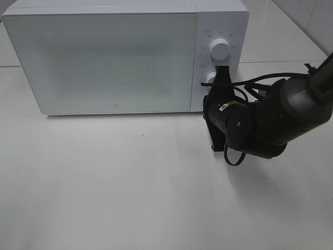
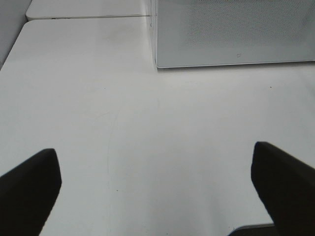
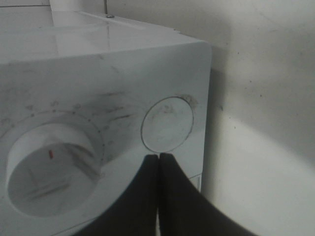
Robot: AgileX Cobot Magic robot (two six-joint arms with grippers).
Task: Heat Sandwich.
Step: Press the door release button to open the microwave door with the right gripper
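The sandwich is out of view. A white microwave [image 1: 104, 57] stands at the back of the table with its frosted door shut. My right gripper [image 1: 222, 70] reaches onto its control panel beside the lower dial [image 1: 210, 79]. In the right wrist view the right gripper [image 3: 158, 156] is shut, with its tips pressed together just at the edge of a flat round button [image 3: 167, 124]; a dial with a red mark [image 3: 49, 167] is beside it. My left gripper [image 2: 157, 191] is open over bare table, fingers [image 2: 29, 189] wide apart and holding nothing.
The upper dial [image 1: 220, 50] sits above the right gripper. The right arm and its cables [image 1: 260, 122] hang over the table in front of the panel. The microwave's lower corner [image 2: 158, 65] lies ahead of the left gripper. White table [image 1: 130, 182] spreads in front.
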